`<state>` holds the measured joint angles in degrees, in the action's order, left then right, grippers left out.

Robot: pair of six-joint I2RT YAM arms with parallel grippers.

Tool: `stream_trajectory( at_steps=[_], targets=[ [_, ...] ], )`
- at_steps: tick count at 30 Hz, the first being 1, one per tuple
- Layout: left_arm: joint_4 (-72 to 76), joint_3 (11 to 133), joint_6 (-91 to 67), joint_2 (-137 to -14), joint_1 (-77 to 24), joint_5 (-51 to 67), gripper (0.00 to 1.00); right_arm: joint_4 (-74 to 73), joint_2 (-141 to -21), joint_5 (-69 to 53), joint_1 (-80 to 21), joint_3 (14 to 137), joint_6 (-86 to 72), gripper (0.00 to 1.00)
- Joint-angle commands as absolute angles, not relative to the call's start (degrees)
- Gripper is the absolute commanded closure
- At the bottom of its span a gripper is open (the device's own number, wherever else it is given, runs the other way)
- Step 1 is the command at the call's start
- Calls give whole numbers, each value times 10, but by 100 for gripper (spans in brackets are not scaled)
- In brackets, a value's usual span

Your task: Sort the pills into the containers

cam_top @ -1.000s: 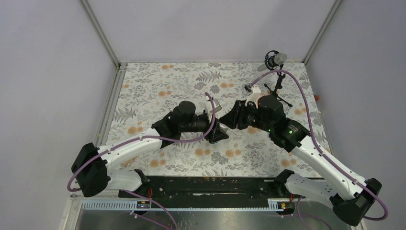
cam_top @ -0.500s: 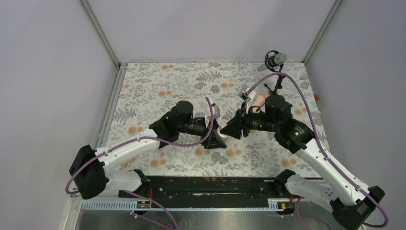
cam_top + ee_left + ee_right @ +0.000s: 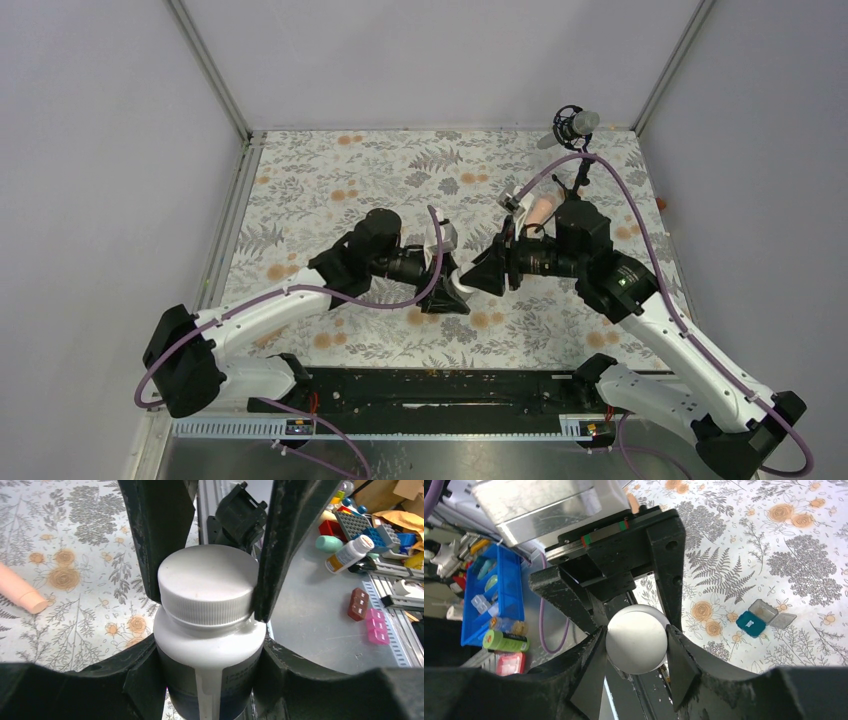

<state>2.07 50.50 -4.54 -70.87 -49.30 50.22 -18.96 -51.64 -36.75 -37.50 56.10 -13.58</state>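
Observation:
My left gripper (image 3: 446,290) is shut on the body of the small white bottle (image 3: 210,652) with the dark label and holds it above the flowered table. My right gripper (image 3: 482,275) faces it, with its two fingers (image 3: 155,535) closed on the sides of the white cap (image 3: 205,585). In the right wrist view the cap (image 3: 636,639) shows end-on between my right gripper's (image 3: 636,647) jaws. The tiny teal box (image 3: 751,624) lies on the table with its clear lid open. A peach capsule-shaped piece (image 3: 20,591) lies on the table, and also shows in the top view (image 3: 541,210).
A black microphone on a tripod (image 3: 575,125) stands at the back right. Beyond the table's near edge lie a black rail (image 3: 430,385), a bench with toy bricks and another bottle (image 3: 350,552), and a blue bin (image 3: 484,587).
Both grippers have shifted a little toward the near edge. The right gripper still faces the left one and meets the bottle's cap.

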Motion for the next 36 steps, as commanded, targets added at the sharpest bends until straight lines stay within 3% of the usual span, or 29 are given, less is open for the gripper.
stream_trajectory(
  at_steps=[1, 2, 4, 14, 16, 21, 24, 32, 36],
  targets=[
    [18, 512, -48, -707, -482, 446, 100, -137, -512, -301, -372, 571, -218, 33],
    [29, 509, -57, -707, -482, 430, 100, -135, -513, -285, -371, 566, -227, 22],
    [43, 506, -68, -709, -481, 402, 100, -129, -512, -255, -371, 558, -247, 13],
    [79, 498, -89, -716, -481, 376, 100, -160, -563, -228, -372, 579, -263, 23],
    [79, 498, -89, -715, -480, 374, 100, -164, -570, -224, -373, 584, -264, 31],
    [70, 498, -84, -716, -479, 389, 100, -174, -567, -231, -373, 593, -246, 77],
    [49, 496, -70, -711, -476, 426, 100, -201, -554, -248, -367, 599, -181, 93],
    [-35, 512, 2, -717, -471, 528, 100, -205, -528, -498, -348, 596, -37, 96],
    [-65, 526, 35, -723, -469, 566, 100, -238, -542, -533, -345, 624, 10, 97]
  ],
)
